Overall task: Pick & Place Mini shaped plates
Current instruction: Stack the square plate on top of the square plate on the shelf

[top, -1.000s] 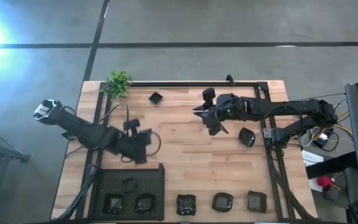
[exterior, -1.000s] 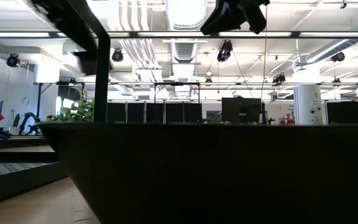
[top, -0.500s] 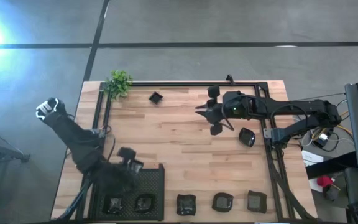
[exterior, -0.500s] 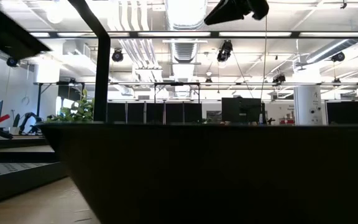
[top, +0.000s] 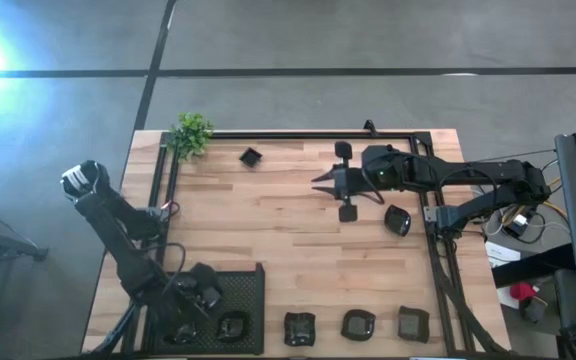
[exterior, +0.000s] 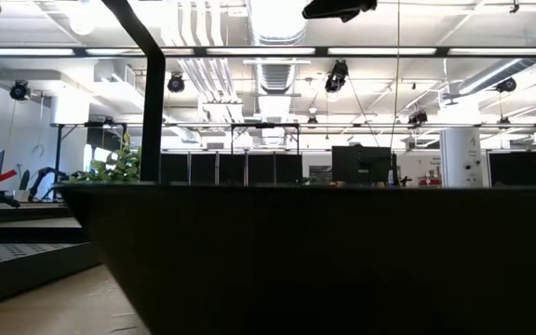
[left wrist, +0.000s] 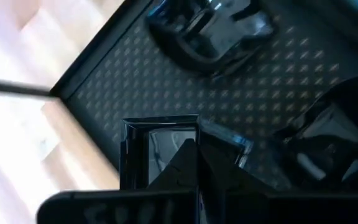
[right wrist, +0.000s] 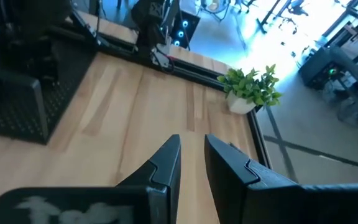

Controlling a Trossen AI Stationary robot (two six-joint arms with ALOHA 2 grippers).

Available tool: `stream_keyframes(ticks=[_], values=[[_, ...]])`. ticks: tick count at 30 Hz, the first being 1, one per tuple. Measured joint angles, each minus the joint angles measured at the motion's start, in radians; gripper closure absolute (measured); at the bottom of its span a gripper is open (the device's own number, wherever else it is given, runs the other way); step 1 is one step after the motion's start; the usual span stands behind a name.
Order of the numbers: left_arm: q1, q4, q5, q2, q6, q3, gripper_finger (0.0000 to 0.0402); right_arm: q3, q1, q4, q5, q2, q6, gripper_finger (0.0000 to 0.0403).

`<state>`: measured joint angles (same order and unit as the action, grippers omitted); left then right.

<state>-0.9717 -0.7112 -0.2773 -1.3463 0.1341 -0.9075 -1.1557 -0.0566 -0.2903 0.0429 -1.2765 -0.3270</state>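
While the left jaws (left wrist: 194, 155) are clamped on a square plate (left wrist: 157, 149) over the tray (top: 243, 290), the right jaws (top: 320, 181) hover mid-worktop. They stand narrowly apart, empty.

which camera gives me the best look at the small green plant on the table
The right wrist view shows the green plant best: leaves and pale pot stand out beside the table's black frame. The high view has it only as a small leafy tuft at the far left corner. The low view catches some leaves behind a dark edge. The left wrist view misses it.
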Motion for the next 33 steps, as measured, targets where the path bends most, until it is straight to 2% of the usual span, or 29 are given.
stream_keyframes(ticks=[3, 8, 15, 23, 33], values=[[-0.004, 0.089, 0.043, 0.001, -0.007, 0.031, 0.0402, 0.000, 0.000, 0.019, 0.000, 0.000, 0.006, 0.0335], [-0.007, 0.119, 0.132, 0.001, -0.012, 0.074, 0.0401, 0.000, 0.000, 0.025, 0.000, 0.000, -0.013, 0.0335], [-0.006, 0.128, 0.123, 0.001, -0.143, 0.114, 0.0401, 0.000, 0.000, 0.036, 0.000, 0.000, -0.013, 0.0335], [-0.007, 0.134, 0.125, 0.002, -0.182, 0.133, 0.0400, 0.000, 0.000, 0.036, 0.001, 0.000, -0.016, 0.0335], [-0.005, 0.159, 0.093, 0.002, -0.209, 0.145, 0.0375, 0.000, 0.000, 0.036, 0.001, 0.000, -0.014, 0.0335]])
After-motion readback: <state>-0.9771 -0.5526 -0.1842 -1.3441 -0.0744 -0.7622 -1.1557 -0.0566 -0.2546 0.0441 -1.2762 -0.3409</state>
